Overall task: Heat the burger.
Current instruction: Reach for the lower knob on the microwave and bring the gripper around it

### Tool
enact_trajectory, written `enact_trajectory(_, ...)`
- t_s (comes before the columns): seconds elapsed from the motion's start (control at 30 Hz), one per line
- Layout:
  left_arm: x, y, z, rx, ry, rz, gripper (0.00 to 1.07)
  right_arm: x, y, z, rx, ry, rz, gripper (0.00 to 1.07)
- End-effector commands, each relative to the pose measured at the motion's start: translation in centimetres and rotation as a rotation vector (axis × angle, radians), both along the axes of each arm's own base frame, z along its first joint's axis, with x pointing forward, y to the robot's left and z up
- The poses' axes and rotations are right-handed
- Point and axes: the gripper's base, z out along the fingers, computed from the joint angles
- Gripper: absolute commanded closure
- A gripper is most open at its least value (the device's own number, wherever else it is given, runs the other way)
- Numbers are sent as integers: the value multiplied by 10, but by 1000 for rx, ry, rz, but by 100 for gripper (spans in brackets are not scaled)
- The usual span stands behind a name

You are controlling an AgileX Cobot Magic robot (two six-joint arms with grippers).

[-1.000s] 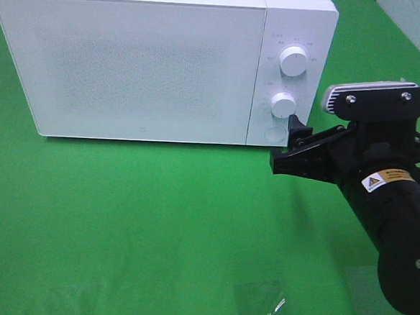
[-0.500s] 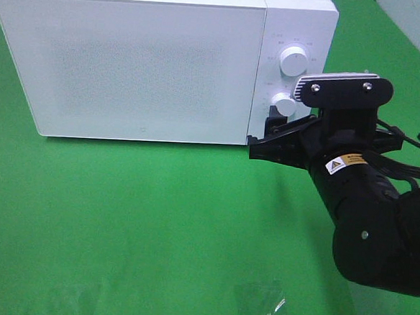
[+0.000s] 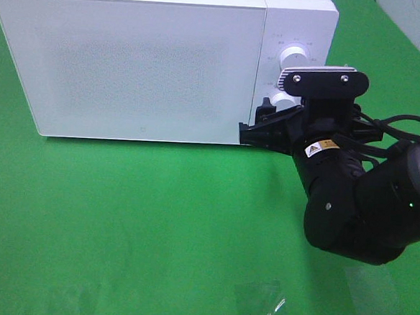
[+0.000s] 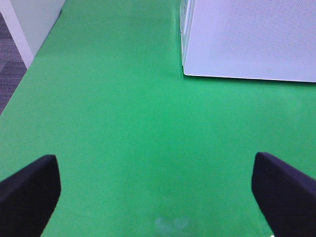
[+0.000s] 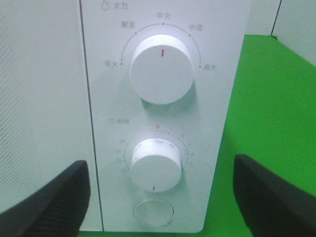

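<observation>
Burger out of sight in every view, presumably behind the closed door [image 3: 137, 66] of the white microwave [image 3: 306, 24] filling the upper left of the overhead frame. Soft, light and stacked, it would likely be best taken gently by the bun's sides or carried on whatever lies beneath it. Right gripper [image 3: 258, 125], jaws wide apart and holding nothing, faces the timer dial [image 5: 155, 165] at centre right, having slid leftward from beside the panel a second earlier, while left gripper [image 4: 158, 197] hangs equally splayed and empty over the green table [image 4: 123, 98].
</observation>
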Motion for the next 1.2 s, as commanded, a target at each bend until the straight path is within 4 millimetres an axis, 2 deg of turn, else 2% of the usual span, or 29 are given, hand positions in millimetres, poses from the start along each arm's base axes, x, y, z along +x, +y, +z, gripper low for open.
enact_trajectory(0.03,-2,0,1,3,-30,2,5,8,0,6,15,-46,-7,32)
enact_trajectory(0.23,-2,0,1,3,-30,2,5,22,1,4,21,-58,-11,32)
enact_trajectory(0.4,-2,0,1,3,-30,2,5,36,2,-10,23,-16,-14,32)
enact_trajectory(0.77,-2,0,1,3,-30,2,5,45,6,-28,30,8,-6,32)
enact_trajectory(1.2,-2,0,1,3,-30,2,5,54,2,-27,47,-2,-8,32)
